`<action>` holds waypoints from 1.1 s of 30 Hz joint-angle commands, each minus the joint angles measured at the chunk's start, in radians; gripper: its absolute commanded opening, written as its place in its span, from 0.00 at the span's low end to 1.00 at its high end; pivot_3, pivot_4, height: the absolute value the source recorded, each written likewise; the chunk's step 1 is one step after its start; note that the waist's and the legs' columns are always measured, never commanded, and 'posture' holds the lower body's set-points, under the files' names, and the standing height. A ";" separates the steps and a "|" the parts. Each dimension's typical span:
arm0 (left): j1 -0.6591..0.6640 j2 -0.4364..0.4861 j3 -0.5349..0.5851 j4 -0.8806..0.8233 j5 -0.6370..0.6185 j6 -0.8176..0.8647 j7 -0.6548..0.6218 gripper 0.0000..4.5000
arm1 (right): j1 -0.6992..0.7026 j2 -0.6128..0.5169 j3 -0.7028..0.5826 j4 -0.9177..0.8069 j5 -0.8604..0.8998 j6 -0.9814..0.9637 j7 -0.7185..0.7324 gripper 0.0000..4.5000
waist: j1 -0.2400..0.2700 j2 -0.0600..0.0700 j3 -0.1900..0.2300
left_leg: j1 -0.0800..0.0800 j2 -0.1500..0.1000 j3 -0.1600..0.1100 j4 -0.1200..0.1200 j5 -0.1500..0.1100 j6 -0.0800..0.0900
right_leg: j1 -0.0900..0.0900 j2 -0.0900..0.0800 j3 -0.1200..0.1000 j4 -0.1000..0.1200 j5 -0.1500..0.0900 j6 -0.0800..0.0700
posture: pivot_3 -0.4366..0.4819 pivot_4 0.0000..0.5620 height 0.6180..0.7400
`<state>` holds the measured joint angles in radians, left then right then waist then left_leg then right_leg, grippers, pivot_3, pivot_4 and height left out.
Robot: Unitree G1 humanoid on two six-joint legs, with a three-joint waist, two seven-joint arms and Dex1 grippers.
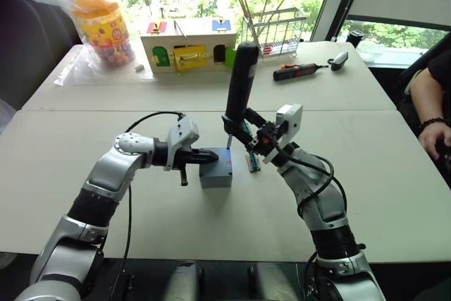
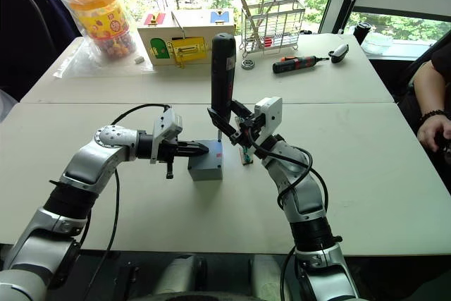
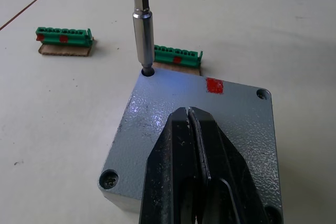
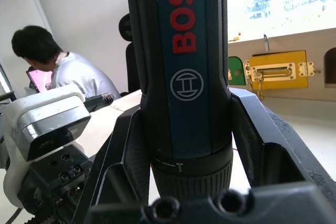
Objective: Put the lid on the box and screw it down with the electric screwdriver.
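Left claw [image 1: 211, 154]: two black fingers pressed together, tips resting on the lid [image 3: 173, 114] from the robot's left.

Lid: grey, speckled plastic, square, sits flush on the box [image 1: 215, 173]. One red mark on its top near the right edge. Recessed screw holes at the corners; three show clearly in the left wrist view.

Box: grey, square, stands on the pale surface [image 1: 84, 174] between the two arms, near the middle.

Electric screwdriver [image 1: 240, 82]: dark blue-black barrel with red lettering, held nearly upright, leaning slightly. Its thin metal bit [image 3: 142, 35] points down into the lid's far corner hole.

Right claw [image 1: 239, 130]: fingers pinching the lower barrel of the driver, one on each side.

Two green terminal strips on the surface, each on a cardboard scrap: one [image 3: 177, 55] just to the right of the box, one [image 3: 64, 35] apart from it.

Far edge of surface, left to right: one plastic jar [image 1: 103, 28] of coloured pieces inside a clear bag; one wooden toy house [image 1: 188, 44] with coloured doors; one wire rack [image 1: 276, 32] holding thin sticks; one red-and-black screwdriver [image 1: 299, 70].

A person's forearm [image 1: 431, 114] at the right edge.
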<state>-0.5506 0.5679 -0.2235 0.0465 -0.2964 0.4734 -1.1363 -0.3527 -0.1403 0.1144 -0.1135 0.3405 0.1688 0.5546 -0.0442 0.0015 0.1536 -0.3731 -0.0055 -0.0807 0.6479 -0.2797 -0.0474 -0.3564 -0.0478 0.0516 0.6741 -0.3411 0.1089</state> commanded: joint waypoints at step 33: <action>0.014 -0.047 0.158 -0.009 -0.060 -0.039 0.119 0.00 | -0.559 -0.487 -0.548 -0.015 0.677 1.115 -0.593 0.39 | 0.004 0.001 0.002 | -0.023 -0.001 -0.001 -0.002 0.000 -0.001 | -0.018 -0.004 -0.002 -0.007 0.000 0.000 | 0.48 0.27 1.00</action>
<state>-0.5226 0.4888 -0.0680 0.0986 -0.3361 0.4259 -0.9800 -0.8884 -0.5925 -0.3921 -0.1655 1.0077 1.1922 0.0003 -0.0399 0.0023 0.1556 -0.3978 -0.0065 -0.0815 0.6461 -0.2794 -0.0479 -0.3758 -0.0516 0.0501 0.6675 -0.3407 0.1086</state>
